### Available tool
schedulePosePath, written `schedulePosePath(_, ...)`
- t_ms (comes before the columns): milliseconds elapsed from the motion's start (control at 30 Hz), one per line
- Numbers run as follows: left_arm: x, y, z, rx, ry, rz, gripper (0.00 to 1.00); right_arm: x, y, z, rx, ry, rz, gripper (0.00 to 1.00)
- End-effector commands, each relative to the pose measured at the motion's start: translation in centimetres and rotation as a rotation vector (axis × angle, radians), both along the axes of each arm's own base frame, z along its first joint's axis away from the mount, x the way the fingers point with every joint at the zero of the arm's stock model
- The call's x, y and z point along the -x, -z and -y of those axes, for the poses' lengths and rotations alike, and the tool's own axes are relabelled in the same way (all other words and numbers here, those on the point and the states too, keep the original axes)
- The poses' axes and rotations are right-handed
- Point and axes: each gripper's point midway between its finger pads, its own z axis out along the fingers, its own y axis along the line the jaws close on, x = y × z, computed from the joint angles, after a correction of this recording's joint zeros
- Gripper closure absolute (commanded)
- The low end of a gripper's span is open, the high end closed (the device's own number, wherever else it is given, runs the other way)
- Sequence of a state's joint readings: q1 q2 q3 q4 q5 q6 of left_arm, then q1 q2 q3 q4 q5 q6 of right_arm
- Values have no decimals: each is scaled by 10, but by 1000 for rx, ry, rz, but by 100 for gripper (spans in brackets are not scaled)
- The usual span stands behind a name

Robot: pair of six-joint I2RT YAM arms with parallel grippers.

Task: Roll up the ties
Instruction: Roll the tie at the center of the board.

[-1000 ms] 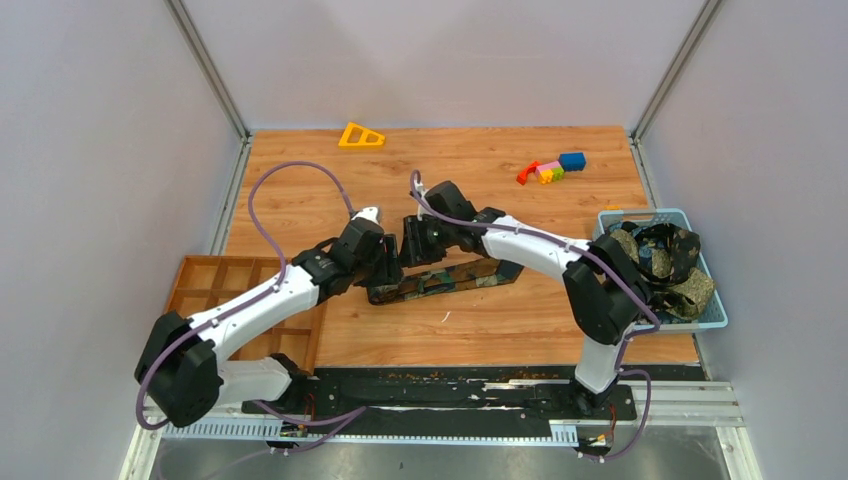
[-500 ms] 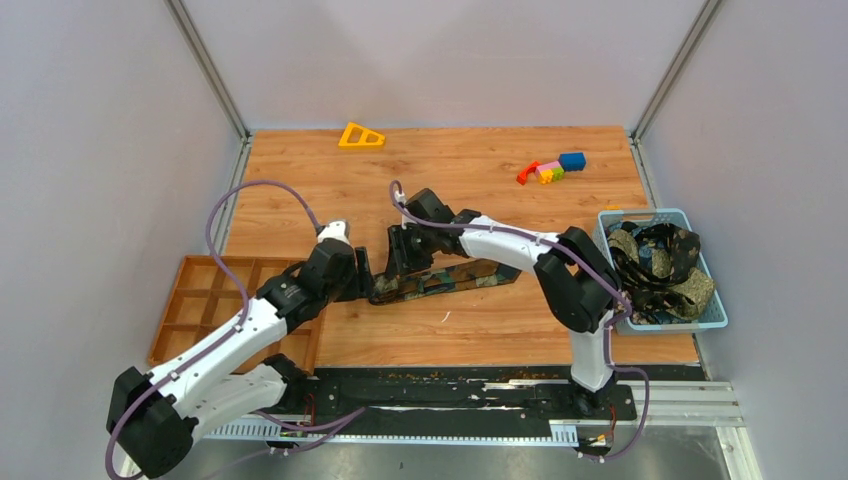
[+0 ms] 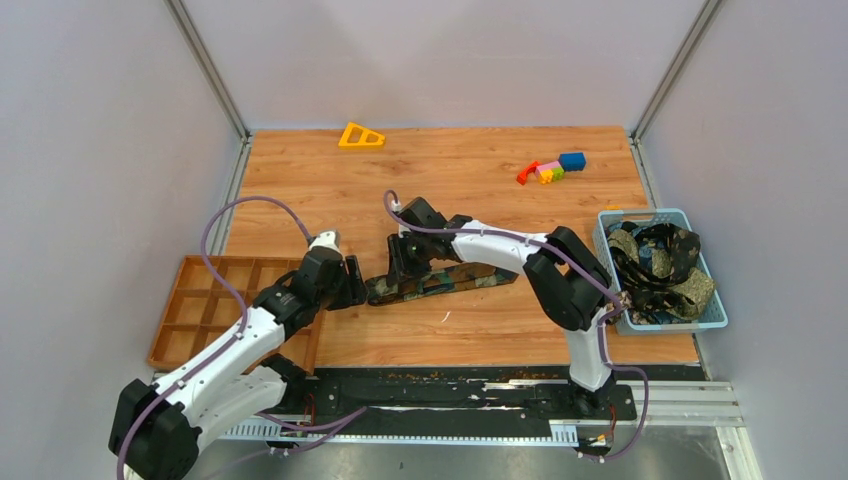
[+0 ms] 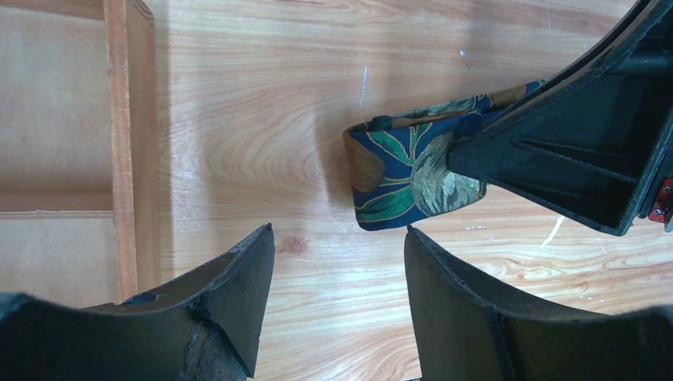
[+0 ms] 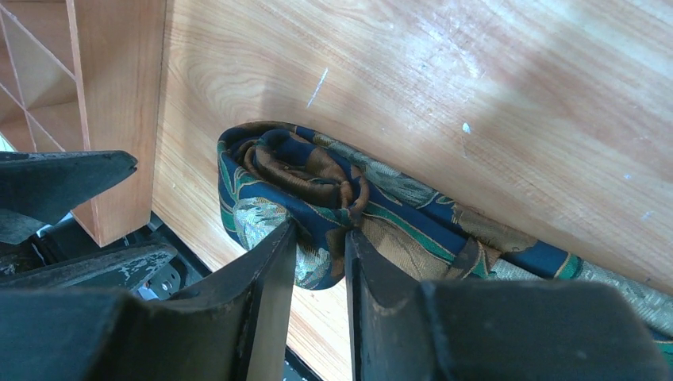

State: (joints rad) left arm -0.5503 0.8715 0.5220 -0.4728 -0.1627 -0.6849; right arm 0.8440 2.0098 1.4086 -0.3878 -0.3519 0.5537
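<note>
- Left arm (image 3: 230,340): white moulded shell links joined by black joint housings.
- Right arm (image 3: 495,243): same white links and black joints.
- Lilac cable (image 3: 240,201): one runs in loose loops along each arm, from base to wrist.
- Left end effector (image 4: 337,238): two matt black wedge fingers (image 4: 230,302), edges scuffed and chipped.
- Right end effector (image 5: 320,234): two black fingers with ribbed backs; small red tab (image 4: 659,203) on the housing.

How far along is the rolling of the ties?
Done: a few turns are coiled at one end of the tie. In hand: the right gripper is closing on that coil; the left gripper hangs open beside it. Left: the rest lies flat, and other ties wait in the blue basket.
</note>
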Motion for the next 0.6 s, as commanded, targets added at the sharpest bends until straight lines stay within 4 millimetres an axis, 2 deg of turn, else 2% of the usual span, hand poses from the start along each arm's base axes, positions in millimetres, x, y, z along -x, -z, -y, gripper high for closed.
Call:
schedulePosePath(0,-10,-6,11,62,33,36,33,-3,-9,-3,18,59,-2,71)
schedulePosePath(167,-12,-4,14,75,43,26,33,-1,-17,-1,26,101,-21,73)
schedulePosePath(333,-15,-4,16,84,47,27,33,-1,-17,1,47,123,-36,73)
schedulePosePath(567,-23,5,21,124,45,24,34,0,8,3,85,110,-56,75)
